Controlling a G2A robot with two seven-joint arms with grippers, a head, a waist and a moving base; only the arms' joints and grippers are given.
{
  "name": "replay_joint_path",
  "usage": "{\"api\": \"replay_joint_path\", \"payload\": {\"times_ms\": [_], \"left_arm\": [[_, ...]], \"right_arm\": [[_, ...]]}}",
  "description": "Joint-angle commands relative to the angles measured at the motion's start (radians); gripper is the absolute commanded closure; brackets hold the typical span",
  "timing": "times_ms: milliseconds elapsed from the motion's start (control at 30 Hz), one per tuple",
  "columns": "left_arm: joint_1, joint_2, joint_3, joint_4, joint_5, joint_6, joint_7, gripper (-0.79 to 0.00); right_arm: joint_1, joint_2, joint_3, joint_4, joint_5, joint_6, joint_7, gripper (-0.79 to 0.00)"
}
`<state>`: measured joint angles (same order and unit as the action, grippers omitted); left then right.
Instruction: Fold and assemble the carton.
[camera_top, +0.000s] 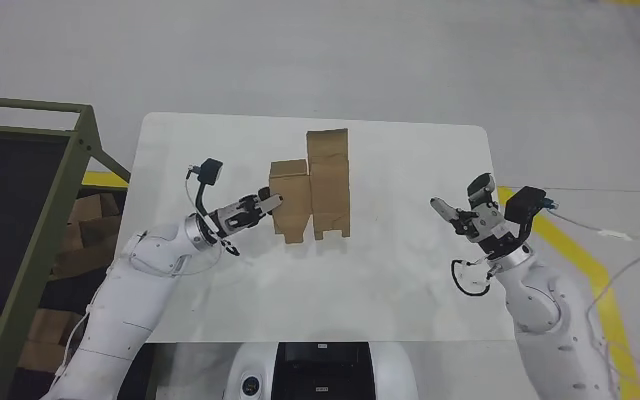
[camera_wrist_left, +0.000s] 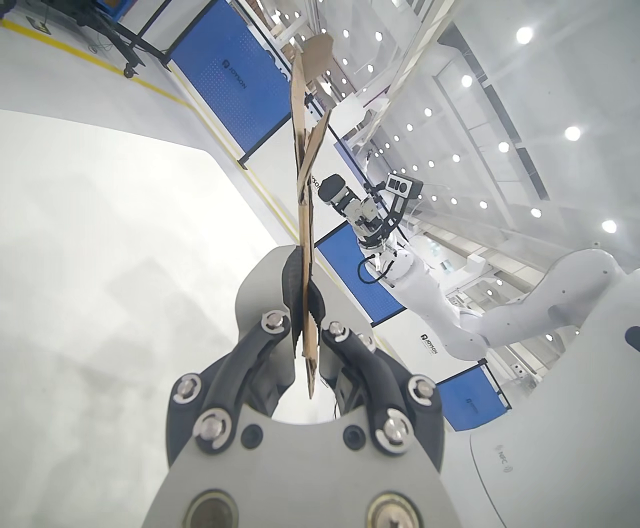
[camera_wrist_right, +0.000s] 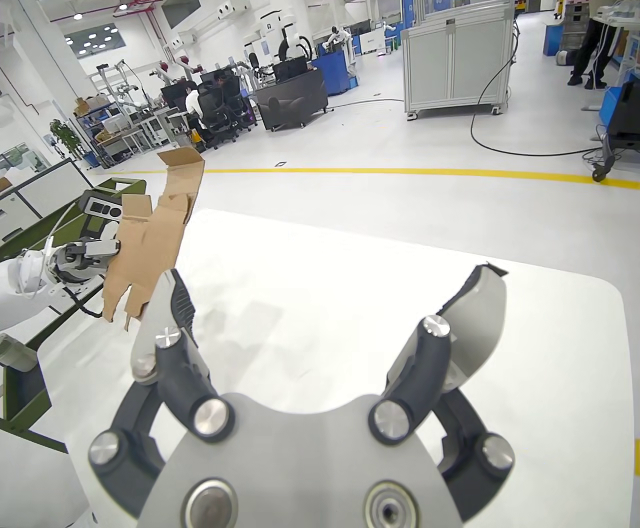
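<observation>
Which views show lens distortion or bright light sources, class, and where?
Right wrist view: the yellow floor line bows, a wide-angle lens effect; left wrist view: round ceiling lamps glare behind the brown cardboard carton held in the left gripper; top view: the white table is evenly lit.

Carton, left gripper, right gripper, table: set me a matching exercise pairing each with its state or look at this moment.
Things:
1. carton
2. left gripper
3. right gripper
4. table

States:
A. open, holding nothing
B. white, with rounded corners
C. brown, flat, not yet assembled
D. shut on a cardboard edge

Pairs: 1-C; 2-D; 3-A; 4-B
</observation>
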<state>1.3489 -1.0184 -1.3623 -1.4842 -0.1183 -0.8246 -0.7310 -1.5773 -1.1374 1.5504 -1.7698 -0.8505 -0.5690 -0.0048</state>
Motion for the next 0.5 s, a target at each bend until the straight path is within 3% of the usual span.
{"api": "replay_joint_path", "payload": {"times_ms": [0,100,267,467], "left_arm": [[0.0,0.0,0.001,0.0,0.0,0.0,-0.001,0.0],[0.0,0.0,0.001,0.0,0.0,0.0,-0.001,0.0],[0.007,-0.004,0.021,-0.023,0.046,0.027,0.042,0.0],[-0.002,-0.005,0.038,0.026,-0.054,-0.006,0.02,0.0]], "right_arm": [[0.0,-0.001,-0.005,0.0,0.002,0.003,0.001,-0.785],[0.033,-0.005,-0.046,0.022,0.024,0.012,0.027,-0.785],[0.132,-0.014,-0.113,0.129,0.225,-0.081,0.059,-0.785],[0.223,-0.026,-0.189,0.22,0.335,-0.126,0.093,-0.785]]}}
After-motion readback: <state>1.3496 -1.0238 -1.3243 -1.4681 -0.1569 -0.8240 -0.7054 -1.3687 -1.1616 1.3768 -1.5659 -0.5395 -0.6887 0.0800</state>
